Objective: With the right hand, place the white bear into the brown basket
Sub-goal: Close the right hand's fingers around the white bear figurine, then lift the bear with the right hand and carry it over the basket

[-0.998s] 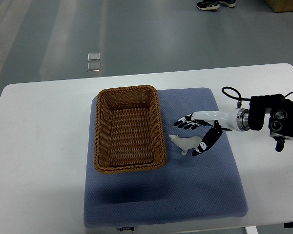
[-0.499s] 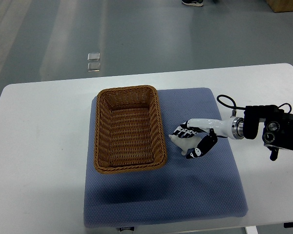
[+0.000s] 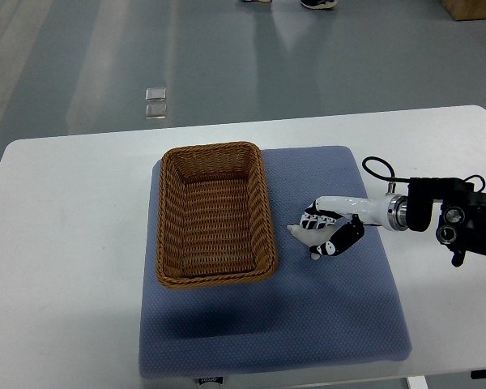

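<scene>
Tabletop: white, rounded corners, filling the lower part of the view.
Mat: blue-grey, lying on the tabletop.
Floor: grey, smooth, with pale streaks of reflected light.
Floor fitting: small clear squares, beyond the tabletop's far edge.
Box: brown, top right corner.
Shoes: at the top edge.

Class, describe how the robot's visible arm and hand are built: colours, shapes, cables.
Only the right arm shows. The right hand has a white shell with black finger segments. A silver ring joins it to a blocky black forearm bearing round silver fittings. A thin black cable loops above the wrist.
</scene>
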